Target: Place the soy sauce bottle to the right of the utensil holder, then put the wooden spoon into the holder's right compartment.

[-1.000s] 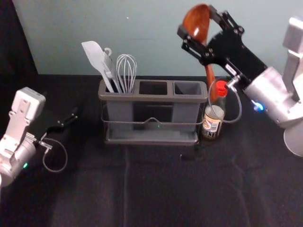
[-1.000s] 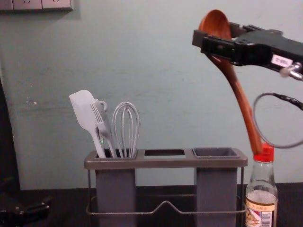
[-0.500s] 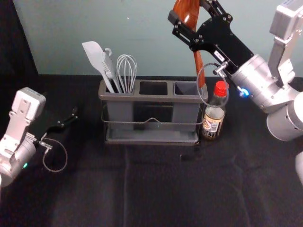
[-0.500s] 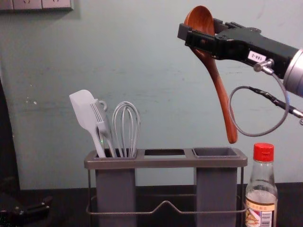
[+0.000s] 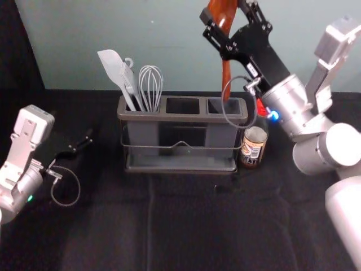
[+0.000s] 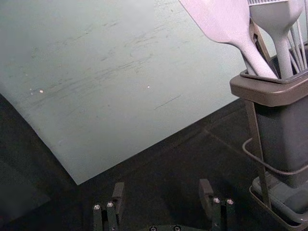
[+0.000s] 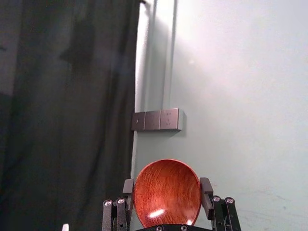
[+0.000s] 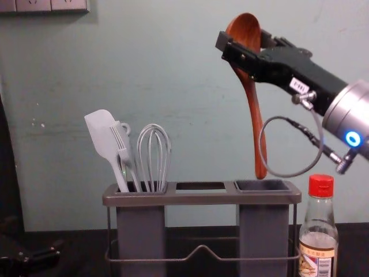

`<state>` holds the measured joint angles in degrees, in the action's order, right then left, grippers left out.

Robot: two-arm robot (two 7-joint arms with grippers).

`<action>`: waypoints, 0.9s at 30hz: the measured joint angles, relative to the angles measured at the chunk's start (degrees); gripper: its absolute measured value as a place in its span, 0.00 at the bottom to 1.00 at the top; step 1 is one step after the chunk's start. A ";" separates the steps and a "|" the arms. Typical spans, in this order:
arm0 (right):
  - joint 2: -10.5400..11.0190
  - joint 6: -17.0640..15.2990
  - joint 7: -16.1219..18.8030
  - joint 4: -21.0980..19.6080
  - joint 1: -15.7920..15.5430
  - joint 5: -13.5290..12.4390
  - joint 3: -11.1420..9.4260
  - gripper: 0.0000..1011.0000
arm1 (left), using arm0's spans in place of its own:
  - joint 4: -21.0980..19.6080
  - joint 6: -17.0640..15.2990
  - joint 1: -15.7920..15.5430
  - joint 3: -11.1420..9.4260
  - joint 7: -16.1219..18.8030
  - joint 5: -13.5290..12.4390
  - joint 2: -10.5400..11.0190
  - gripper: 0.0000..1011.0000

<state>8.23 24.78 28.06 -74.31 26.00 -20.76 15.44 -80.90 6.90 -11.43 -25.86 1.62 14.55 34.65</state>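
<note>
The right gripper [image 8: 244, 40] grips the wooden spoon [image 8: 244, 26], handle [image 8: 257, 130] steeply down below its fingers, above the holder [image 8: 202, 198]. Left of the holder, the left gripper [image 5: 86, 140] gapes.

On flat, black, cloth-covered bench [image 5: 101, 226], before flat, pale green wall [image 5: 192, 56]: grey, rectangular, plastic utensil holder [image 5: 180, 117]. In left compartment [image 8: 141, 231], left to right: light-grey, flat-bladed spatula [image 8: 99, 130]; grey, bristled brush [image 8: 124, 154]; grey, looped whisk [image 8: 153, 156]. Just beside holder, right side, upright: clear, round, red-capped glass bottle [image 5: 254, 145]. Above right compartment [image 8: 263, 231], bowl uppermost: brown, long-handled wooden spoon [image 8: 252, 98].
</note>
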 joint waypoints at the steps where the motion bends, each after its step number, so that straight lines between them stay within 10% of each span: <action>1: -0.28 0.66 0.03 0.53 0.00 -0.28 0.02 0.83 | 0.00 0.00 0.00 0.00 0.00 0.00 0.00 0.99; 27: -2.38 5.99 0.09 6.06 -4.81 -1.09 -1.06 0.83 | 0.00 0.00 0.00 0.00 0.00 0.00 0.00 0.99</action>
<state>5.86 30.77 28.14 -68.24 21.18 -21.85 14.38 -80.90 6.90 -11.43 -25.86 1.62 14.55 34.64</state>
